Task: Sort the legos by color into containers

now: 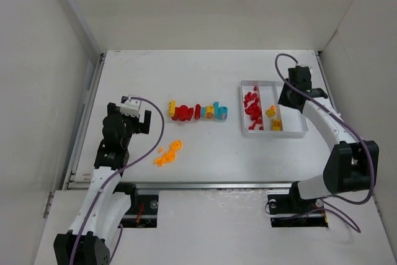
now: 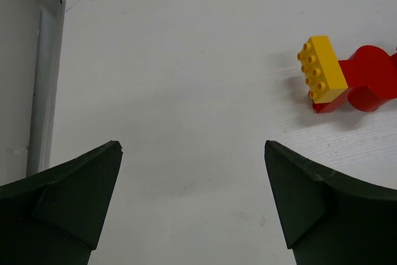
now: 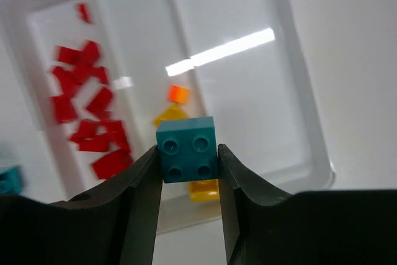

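right gripper (image 3: pixel 187 153) pinches a teal brick (image 3: pixel 186 149) above the white tray (image 1: pixel 273 134); red bricks (image 1: pixel 252 111) lie in its left compartment, yellow bricks (image 1: pixel 273 116) in the middle. left gripper (image 2: pixel 192 147) spread wide.

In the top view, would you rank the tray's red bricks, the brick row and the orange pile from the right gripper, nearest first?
1. Red bricks, left compartment of the tray.
2. Brick row, mid-table.
3. Orange pile, farther left.
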Robot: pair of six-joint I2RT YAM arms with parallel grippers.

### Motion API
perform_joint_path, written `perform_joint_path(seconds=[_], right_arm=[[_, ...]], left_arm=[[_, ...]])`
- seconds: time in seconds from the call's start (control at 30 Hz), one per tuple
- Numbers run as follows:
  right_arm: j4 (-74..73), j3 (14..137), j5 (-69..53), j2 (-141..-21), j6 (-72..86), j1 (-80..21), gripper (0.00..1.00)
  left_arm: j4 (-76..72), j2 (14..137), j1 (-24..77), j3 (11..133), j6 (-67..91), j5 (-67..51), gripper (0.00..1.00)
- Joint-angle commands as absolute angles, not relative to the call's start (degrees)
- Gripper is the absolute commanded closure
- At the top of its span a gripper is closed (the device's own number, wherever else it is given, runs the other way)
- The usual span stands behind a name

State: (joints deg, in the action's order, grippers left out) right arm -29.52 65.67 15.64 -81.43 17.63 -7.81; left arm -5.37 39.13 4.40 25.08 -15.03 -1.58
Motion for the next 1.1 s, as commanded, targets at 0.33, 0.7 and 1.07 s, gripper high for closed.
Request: perform_joint_path(seconds=[0.33,0.7,1.07], right_arm=[[-27.2,62.0,17.0,-88.1,21.6,2.4,0.89],[-31.2,64.9,22.9,-81.3,16.3,-14.3,0.04],[-16.5,72.2,2.5,-91.5,21.1,-48.6,0.22]], left_arm=[[-6.2,38.1,4.2,24.6,-18.9,-5.6,0.02],[-8.0,37.6,4.2,24.1,-18.1,-3.6,0.01],[-9.3,37.6,4.2,23.6,-20.5,3.4,0.01]])
